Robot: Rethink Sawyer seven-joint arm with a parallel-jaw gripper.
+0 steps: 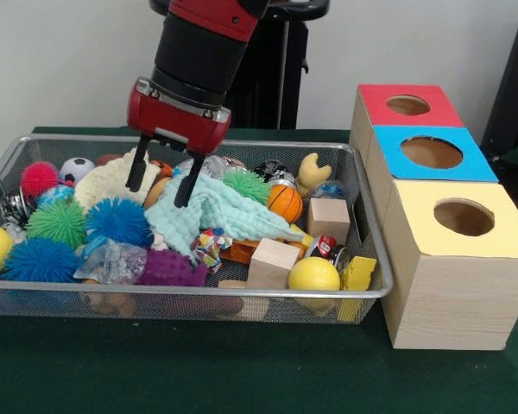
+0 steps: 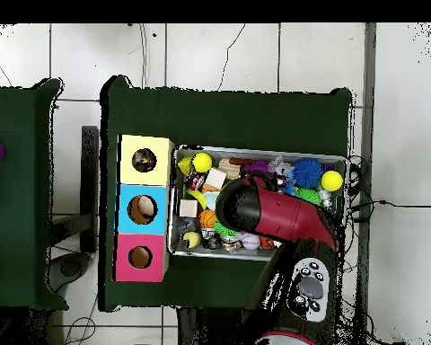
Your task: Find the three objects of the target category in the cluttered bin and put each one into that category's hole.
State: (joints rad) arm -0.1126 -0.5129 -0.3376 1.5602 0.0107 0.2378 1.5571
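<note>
The wire mesh bin [image 1: 242, 293] is full of toys; it also shows in the overhead view [image 2: 282, 154]. One knotted rope ball [image 1: 209, 246] in mixed colours lies near the bin's middle, at the edge of a light green cloth [image 1: 216, 211]. I see no other rope balls. My gripper [image 1: 162, 183] is open, its black fingers [image 1: 138, 175] above the clutter left of the middle. It holds nothing. In the overhead view the red arm [image 2: 264, 211] hides the gripper.
Three wooden boxes with round holes stand beside the bin: red top [image 1: 407, 105], blue top [image 1: 432, 153], yellow top [image 1: 464, 217]. The bin also holds spiky balls [image 1: 116, 220], yellow balls [image 1: 313, 274], wooden blocks [image 1: 272, 257], a small basketball [image 1: 285, 203] and a soccer ball [image 1: 76, 168].
</note>
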